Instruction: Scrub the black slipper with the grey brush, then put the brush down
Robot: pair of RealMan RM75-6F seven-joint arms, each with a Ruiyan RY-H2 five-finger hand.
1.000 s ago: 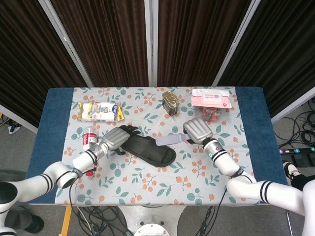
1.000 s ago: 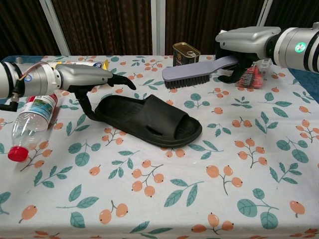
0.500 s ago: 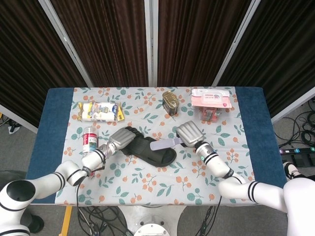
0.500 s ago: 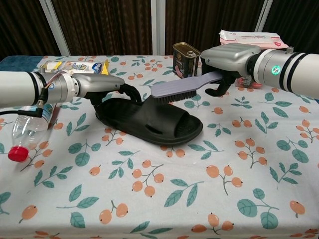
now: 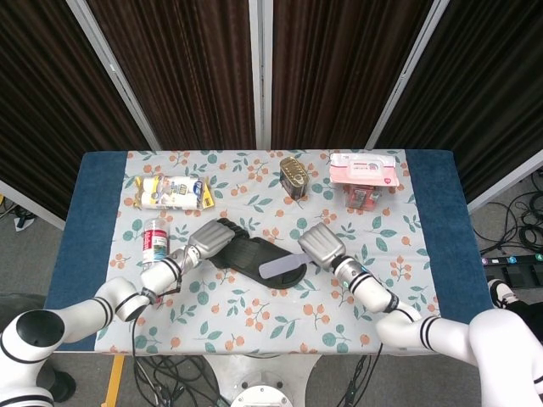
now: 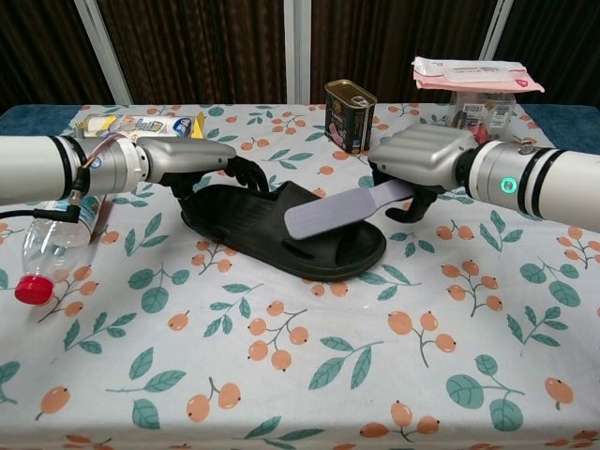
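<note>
The black slipper (image 6: 272, 225) (image 5: 244, 256) lies flat near the middle of the floral tablecloth, toe to the right. My left hand (image 6: 192, 161) (image 5: 208, 238) presses on its heel end, fingers curled over the rim. My right hand (image 6: 422, 161) (image 5: 318, 244) grips the handle of the grey brush (image 6: 328, 212) (image 5: 282, 268). The brush head lies across the slipper's strap and toe part, back side facing up, bristles hidden underneath.
A plastic bottle with a red cap (image 6: 52, 236) (image 5: 153, 236) lies at the left. A tin can (image 6: 350, 114) (image 5: 293, 176) stands behind the slipper. A pink wipes pack on a box (image 6: 476, 80) (image 5: 364, 174) sits at back right, a snack packet (image 5: 174, 192) at back left.
My right hand came down and leftward, bringing the brush from above the table behind the slipper onto its strap. My left hand shifted only slightly at the heel end.
</note>
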